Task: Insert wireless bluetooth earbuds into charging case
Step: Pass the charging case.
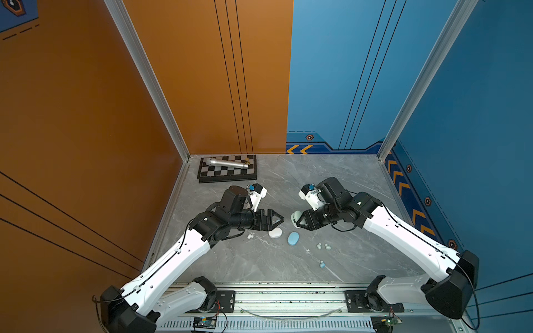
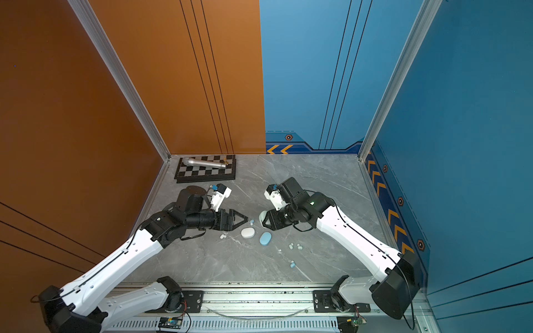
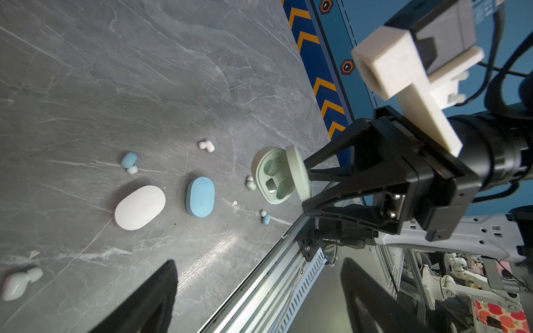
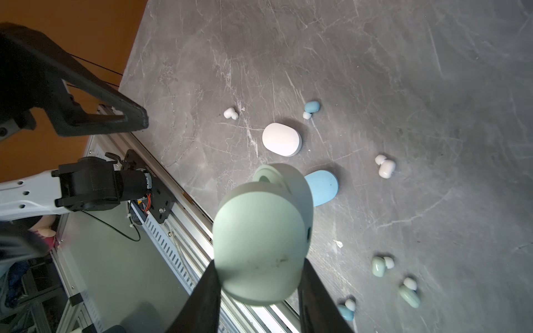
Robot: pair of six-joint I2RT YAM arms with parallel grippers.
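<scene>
Mint case flipped open in the right gripper, both wells empty

Its fingers pinch the smooth matte shell; the left gripper is spread wide, holding nothing. The white case and blue case, glossy ovals, lie shut on the grey marbled table, with bean-shaped earbuds scattered loose around them.

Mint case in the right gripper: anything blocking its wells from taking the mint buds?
Nothing visible. The right gripper clamps the mint case with its lid open; both wells look empty in the left wrist view. The mint earbuds lie loose on the table.
</scene>
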